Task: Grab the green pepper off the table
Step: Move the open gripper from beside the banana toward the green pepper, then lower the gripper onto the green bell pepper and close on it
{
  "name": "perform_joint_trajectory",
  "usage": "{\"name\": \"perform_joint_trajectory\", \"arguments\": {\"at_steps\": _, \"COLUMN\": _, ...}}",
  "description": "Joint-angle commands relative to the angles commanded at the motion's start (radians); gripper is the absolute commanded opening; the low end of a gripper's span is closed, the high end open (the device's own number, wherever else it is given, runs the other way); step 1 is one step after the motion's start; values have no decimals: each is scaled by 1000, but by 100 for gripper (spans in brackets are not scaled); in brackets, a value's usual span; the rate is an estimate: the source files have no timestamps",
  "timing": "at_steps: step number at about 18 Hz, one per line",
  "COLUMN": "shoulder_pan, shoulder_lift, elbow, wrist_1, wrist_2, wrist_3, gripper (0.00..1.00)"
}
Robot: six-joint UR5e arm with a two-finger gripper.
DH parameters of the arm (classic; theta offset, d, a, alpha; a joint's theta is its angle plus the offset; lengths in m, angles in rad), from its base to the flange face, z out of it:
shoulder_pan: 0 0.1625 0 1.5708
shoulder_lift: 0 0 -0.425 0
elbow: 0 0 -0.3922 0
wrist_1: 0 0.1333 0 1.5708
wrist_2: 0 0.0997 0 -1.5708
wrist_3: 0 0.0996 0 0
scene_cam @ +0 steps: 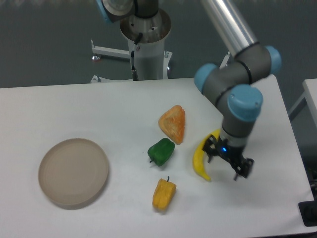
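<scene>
The green pepper [161, 151] lies on the white table [99, 109] near its middle, small, glossy and dark green with a short dark stem pointing to the lower left. My gripper [224, 167] hangs at the right, well apart from the pepper, with a banana between them. Its two dark fingers stand apart and nothing is between them.
A yellow banana [201, 157] lies just left of the gripper. An orange triangular bread-like piece [173, 123] sits above the pepper. A yellow-orange pepper [163, 194] lies below it. A round beige plate [73, 171] is at the left. The table's right edge is near the gripper.
</scene>
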Motion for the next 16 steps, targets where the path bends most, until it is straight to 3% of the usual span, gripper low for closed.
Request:
{"name": "perform_joint_trajectory", "arguments": {"at_steps": 9, "shoulder_pan": -74, "shoulder_lift": 85, "elbow": -183, "wrist_1": 44, "wrist_2": -31, "wrist_3": -76, "gripper": 100}}
{"name": "perform_joint_trajectory", "arguments": {"at_steps": 16, "shoulder_pan": -110, "shoulder_lift": 83, "elbow": -210, "wrist_1": 81, "wrist_2": -31, "wrist_3": -91, "gripper": 100}}
